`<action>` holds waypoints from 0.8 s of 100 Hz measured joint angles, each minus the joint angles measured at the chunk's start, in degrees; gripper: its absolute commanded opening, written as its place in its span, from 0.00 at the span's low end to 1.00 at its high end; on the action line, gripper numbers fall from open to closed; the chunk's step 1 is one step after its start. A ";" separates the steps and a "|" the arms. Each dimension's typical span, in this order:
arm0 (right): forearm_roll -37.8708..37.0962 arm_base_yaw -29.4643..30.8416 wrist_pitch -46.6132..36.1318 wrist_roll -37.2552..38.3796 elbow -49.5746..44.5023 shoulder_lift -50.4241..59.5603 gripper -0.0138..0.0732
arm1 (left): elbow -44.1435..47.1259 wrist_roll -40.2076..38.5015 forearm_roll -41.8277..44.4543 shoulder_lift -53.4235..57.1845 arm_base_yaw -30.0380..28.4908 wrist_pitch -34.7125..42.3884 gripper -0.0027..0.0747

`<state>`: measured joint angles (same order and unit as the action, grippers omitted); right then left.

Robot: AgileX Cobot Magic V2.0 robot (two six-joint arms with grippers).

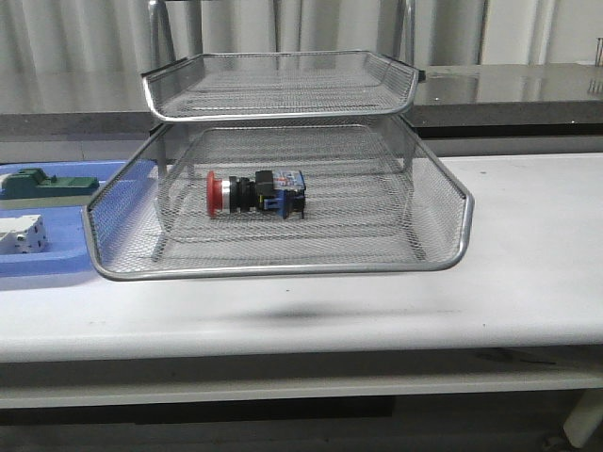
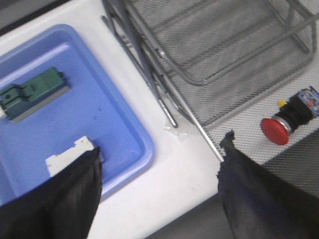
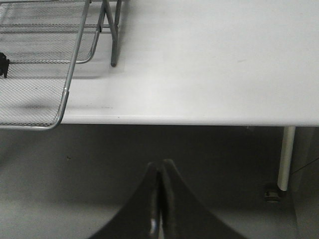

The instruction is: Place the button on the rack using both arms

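Button [image 1: 254, 193], one, on the rack's [image 1: 283, 268] pulled-out tray; left fingers [image 2: 60, 199] spread and empty, right fingers [image 3: 167, 199] pressed together.

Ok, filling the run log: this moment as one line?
button: lying in pulled-out rack tray | left gripper: open | right gripper: shut, empty

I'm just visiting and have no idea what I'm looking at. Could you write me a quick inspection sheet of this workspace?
Surface: white table, bare on the right.
Job's things: button lies on its side in the pulled-out tray of the rack, red head toward the blue tray.
Clutter: blue tray beside the rack holds a green block and a white block.
Grippers: left end effector open, holding nothing; right end effector shut, off the table's front edge.
Cables: nothing seen.
Surroundings: grey counter behind.
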<state>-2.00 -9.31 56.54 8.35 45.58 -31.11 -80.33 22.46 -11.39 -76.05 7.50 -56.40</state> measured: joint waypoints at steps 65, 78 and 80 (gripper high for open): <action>0.00 0.00 0.00 0.00 0.00 0.00 0.08 | 44.26 -0.11 -2.85 36.54 -3.46 37.10 0.66; 0.00 0.00 0.00 0.00 0.00 0.00 0.08 | 50.42 -0.11 -4.17 42.37 -3.54 40.89 0.66; 0.00 0.00 0.00 0.00 0.00 0.00 0.08 | 51.28 -0.11 -4.34 43.28 -3.54 41.35 0.66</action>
<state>-2.00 -9.31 56.54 8.35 45.58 -31.11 -29.04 22.35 -15.73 -32.77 3.96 -15.05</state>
